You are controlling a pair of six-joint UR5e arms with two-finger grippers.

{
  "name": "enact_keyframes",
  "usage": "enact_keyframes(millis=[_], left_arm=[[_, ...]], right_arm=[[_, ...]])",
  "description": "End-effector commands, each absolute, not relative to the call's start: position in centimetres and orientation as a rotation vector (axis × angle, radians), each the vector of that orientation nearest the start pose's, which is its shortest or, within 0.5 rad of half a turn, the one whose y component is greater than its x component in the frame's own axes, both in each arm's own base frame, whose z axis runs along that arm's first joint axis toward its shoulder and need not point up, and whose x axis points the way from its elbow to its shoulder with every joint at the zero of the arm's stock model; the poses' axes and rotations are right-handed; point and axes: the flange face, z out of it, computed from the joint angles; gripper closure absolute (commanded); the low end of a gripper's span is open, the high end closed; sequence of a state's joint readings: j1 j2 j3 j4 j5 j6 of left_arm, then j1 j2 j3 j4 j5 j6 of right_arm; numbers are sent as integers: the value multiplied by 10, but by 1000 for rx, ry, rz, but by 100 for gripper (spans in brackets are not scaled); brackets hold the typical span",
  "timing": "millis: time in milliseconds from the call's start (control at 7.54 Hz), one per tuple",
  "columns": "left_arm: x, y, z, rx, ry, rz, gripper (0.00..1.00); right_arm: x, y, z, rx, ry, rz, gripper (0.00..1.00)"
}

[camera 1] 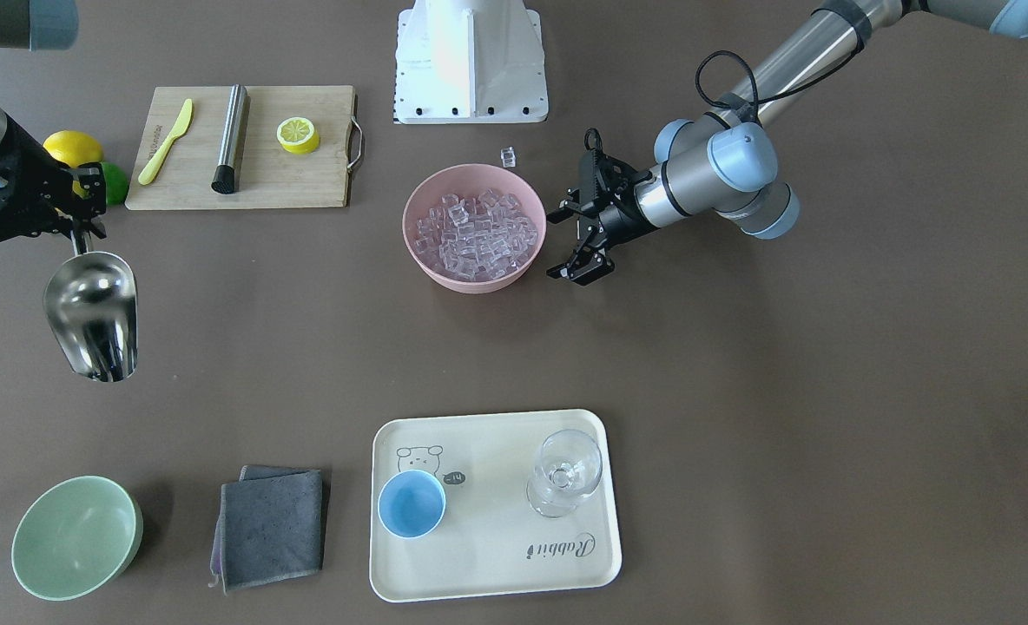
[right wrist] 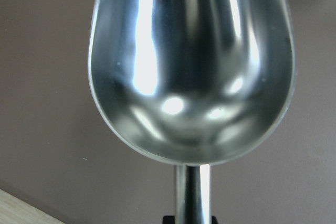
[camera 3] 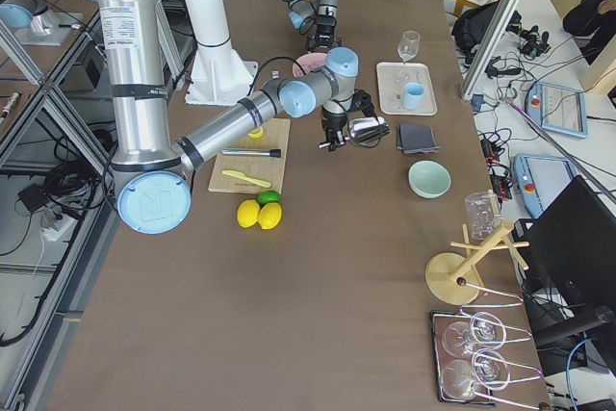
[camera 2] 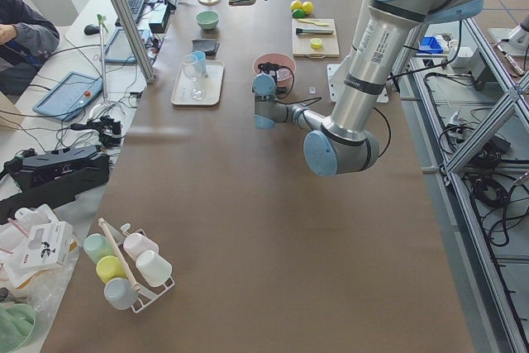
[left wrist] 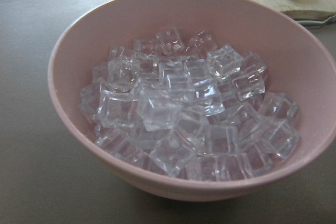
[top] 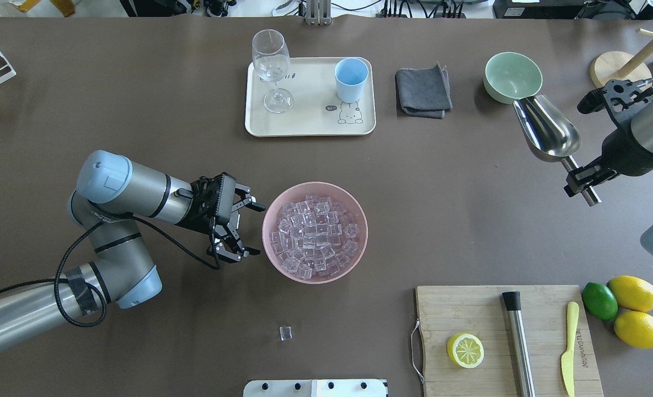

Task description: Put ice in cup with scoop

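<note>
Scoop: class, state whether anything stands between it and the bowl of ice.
Nothing visible does. Only bare table lies between the empty scoop, held by the right pincer, and the pink bowl of ice; the cutting board sits off that line.

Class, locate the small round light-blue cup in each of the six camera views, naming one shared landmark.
Exterior front-facing: small round light-blue cup, lower centre.
Overhead exterior: cup, top centre.
Exterior left: cup, upper left.
Exterior right: cup, upper right.
Left wrist: not in it.
Right wrist: not in it.
Landmark: cream rectangular tray beneath it, in all four exterior views.
</note>
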State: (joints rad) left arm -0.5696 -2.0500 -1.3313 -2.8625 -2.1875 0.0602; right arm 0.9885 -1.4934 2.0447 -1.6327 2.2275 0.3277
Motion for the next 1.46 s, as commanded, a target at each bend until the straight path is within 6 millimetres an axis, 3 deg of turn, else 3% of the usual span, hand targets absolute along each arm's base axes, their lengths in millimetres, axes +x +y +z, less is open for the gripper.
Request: enact_keyframes(millis=[0,265,398,796,1062,1327], left_arm=[[526,-414,351,1188,1206,1291,2],[533,-409,348,1188,1216,1299,2],[533,-409,348,1189,1216,1297,2],[535,-411,342,1208,1204,1283,2],[536,-413,342,1212,1197,1276,2],[537,-415,340,1224,1182,1260,2]], right_arm=[[-211,-459,343,321,-709,-686,100],[-219,-443,306,341,-599,-936,100],[-238,-427,277,336,-495,-1035,100],[-245,-427,253,316,-376,-1329,100],[-264,-426,214,251,-329,-1433,100],[-320,-427,176,176,-242,-1569,100]])
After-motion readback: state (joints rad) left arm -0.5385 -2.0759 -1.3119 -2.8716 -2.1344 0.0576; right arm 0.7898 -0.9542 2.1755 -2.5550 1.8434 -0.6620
